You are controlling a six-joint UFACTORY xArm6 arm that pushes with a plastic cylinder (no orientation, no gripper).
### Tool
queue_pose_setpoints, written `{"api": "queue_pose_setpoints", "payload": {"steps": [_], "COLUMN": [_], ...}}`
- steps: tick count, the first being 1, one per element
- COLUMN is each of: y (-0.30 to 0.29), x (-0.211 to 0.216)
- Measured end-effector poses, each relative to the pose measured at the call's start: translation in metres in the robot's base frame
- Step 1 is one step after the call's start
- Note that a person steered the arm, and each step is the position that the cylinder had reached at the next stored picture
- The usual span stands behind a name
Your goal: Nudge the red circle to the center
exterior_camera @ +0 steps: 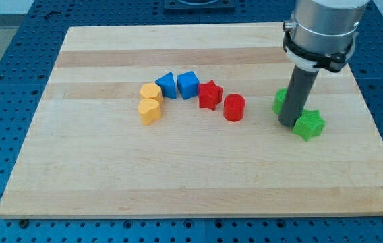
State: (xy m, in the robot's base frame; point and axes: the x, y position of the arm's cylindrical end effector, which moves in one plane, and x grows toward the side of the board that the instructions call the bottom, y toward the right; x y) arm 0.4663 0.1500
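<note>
Since the arm ends in a bare rod with no fingers to open or close, my tip point(288, 124) can only push. It stands on the board point(110, 182) right of the red circle point(234, 108), wedged between 2 green blocks: a green star point(309, 125) touching its right and a green block point(280, 100) behind, shape unclear. The circle sits just right of the red star point(210, 95), right of centre. It looks light, rigid and prone to sliding or rolling off-line; I would contact its right flank squarely.

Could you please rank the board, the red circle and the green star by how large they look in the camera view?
1. Board, by far the largest.
2. Green star.
3. Red circle.
</note>
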Motion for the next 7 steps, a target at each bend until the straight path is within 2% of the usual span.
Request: {"api": "queue_pose_setpoints", "payload": {"steps": [3,7], "y": [-0.027,-0.060], "x": [-0.034,-0.034]}}
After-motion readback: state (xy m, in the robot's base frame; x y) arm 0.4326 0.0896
